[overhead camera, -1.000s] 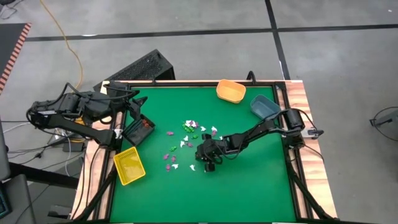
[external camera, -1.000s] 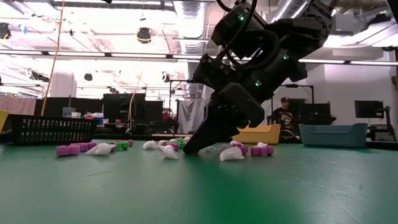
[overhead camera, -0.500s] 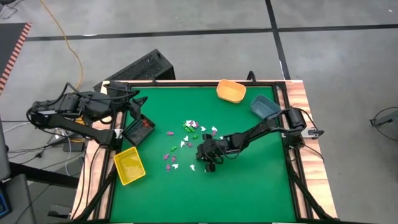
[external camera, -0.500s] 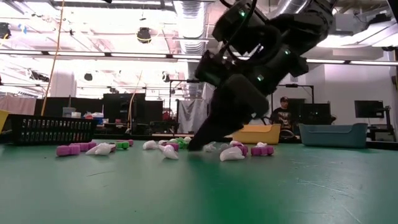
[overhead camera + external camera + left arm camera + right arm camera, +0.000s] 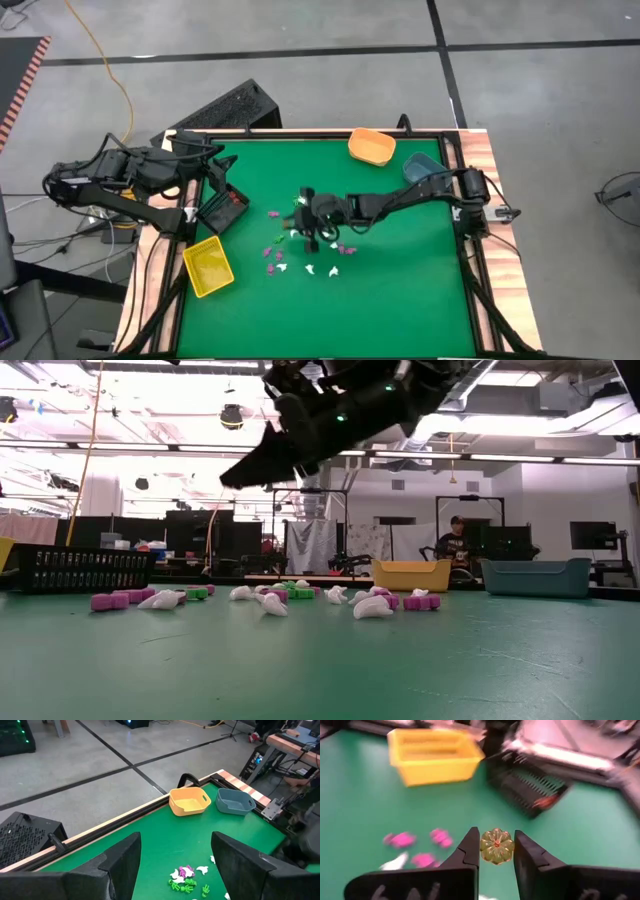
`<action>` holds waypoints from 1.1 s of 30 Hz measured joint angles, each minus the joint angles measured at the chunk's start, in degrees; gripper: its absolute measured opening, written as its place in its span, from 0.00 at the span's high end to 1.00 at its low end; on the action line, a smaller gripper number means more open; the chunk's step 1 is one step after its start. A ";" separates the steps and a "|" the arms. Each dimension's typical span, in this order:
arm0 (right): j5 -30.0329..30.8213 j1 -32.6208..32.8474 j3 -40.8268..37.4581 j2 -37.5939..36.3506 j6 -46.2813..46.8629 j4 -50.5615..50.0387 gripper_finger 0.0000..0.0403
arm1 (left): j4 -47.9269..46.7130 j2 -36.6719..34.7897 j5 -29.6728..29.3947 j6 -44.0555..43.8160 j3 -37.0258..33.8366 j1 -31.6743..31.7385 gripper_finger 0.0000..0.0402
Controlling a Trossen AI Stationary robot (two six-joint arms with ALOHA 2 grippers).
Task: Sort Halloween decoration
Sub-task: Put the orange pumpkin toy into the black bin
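Right hand (image 5: 496, 851) lifted off the scattered trinkets (image 5: 300, 240), clenched on pumpkin trinket (image 5: 496, 845) between its fingertips, left hand (image 5: 175, 857) empty

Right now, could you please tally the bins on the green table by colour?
yellow bin: 1
orange bin: 1
blue bin: 1
black bin: 1
Total: 4

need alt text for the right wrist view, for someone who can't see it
The right gripper holds a small orange pumpkin trinket between its two dark fingers above the green table. Beyond it lie pink trinkets, a yellow bin and a black bin.
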 joint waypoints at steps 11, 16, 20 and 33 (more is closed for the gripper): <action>-3.07 -5.58 16.15 11.19 -0.19 1.77 0.82 | 0.32 -0.02 -0.02 1.27 0.00 0.01 0.42; -4.73 -6.51 27.00 18.45 -0.01 1.07 0.82 | 0.86 -0.51 -0.02 1.29 -0.02 0.01 0.42; -7.74 -7.12 34.53 23.45 0.00 -0.80 0.82 | 0.80 -0.74 0.13 1.29 -0.02 -0.01 0.42; -9.14 -7.53 56.12 38.65 2.36 -2.77 0.82 | 0.84 -0.76 0.17 1.28 -0.02 -0.03 0.42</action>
